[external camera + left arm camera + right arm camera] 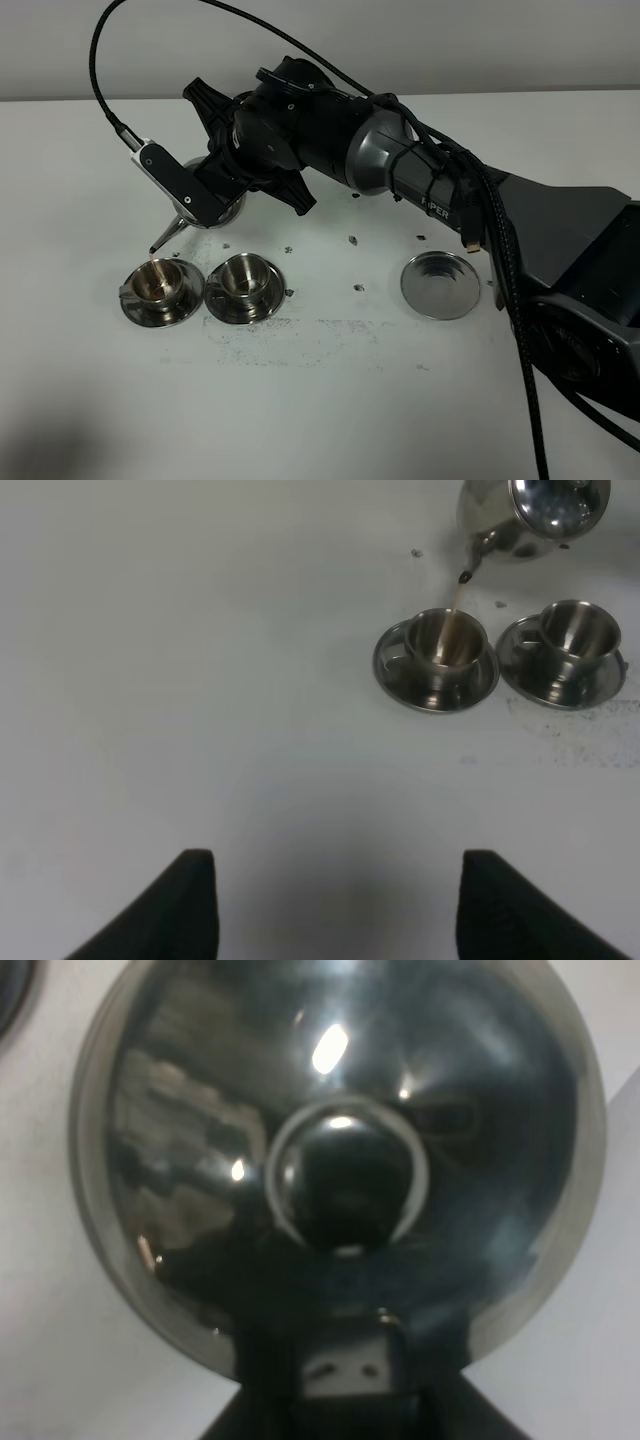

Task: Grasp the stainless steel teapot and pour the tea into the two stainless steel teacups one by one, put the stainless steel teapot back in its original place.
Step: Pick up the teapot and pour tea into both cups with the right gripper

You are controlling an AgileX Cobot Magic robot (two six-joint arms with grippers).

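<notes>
The stainless steel teapot point(225, 210) is held tilted above the worktop point(330, 400) by the right gripper point(345, 1370), which is clenched on its handle. The spout is lowered over the far-left teacup point(160, 285), into which a thin stream of tea point(455, 600) is poured. The second teacup point(243, 280) is seen just beside it on its own saucer. The flat steel dish point(440, 285) is left bare well apart, to the right. The left gripper point(340, 910) is seen released and empty.
</notes>
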